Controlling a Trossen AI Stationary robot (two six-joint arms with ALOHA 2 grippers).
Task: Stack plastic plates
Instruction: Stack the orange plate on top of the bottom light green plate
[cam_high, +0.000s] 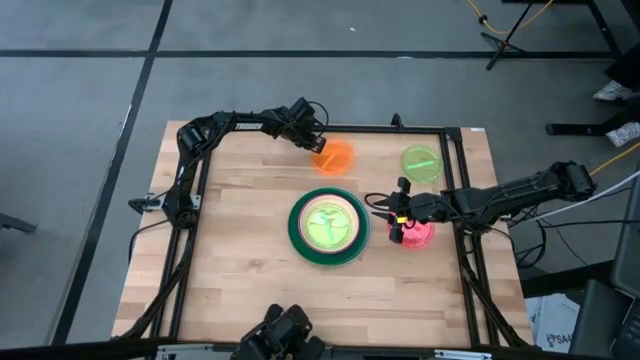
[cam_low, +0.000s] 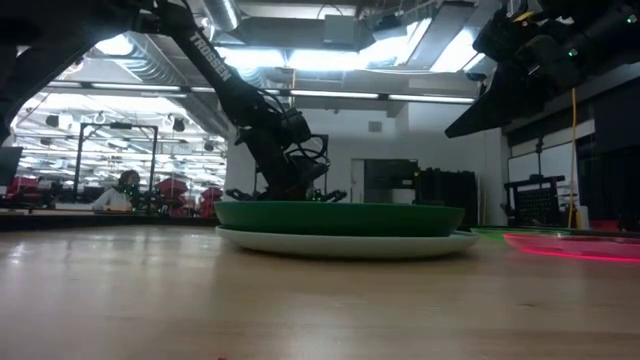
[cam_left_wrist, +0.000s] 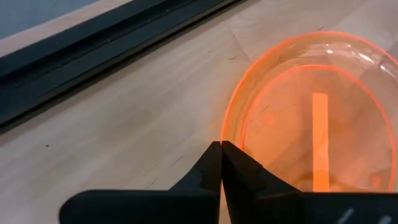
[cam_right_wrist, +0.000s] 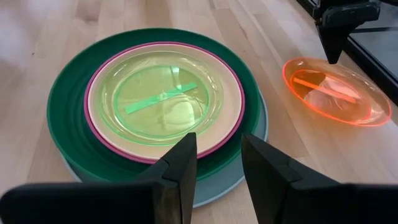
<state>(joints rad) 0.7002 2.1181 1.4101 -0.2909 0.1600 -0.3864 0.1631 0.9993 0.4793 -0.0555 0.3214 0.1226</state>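
Left gripper (cam_left_wrist: 221, 163) jaws pinched together at orange plate (cam_high: 334, 156) rim (far desk edge), right gripper (cam_right_wrist: 217, 163) jaws apart by the stack (cam_high: 328, 224) — thin rim could slip out on lifting.

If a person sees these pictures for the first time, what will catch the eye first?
First, the stack at the table's middle: a lime plate on pink, magenta, dark green and light blue ones. Next, the orange plate near the far edge, with the left gripper at its rim, fingers shut. The right gripper, fingers open, hovers between the stack and a red plate; another lime plate lies alone beyond it.
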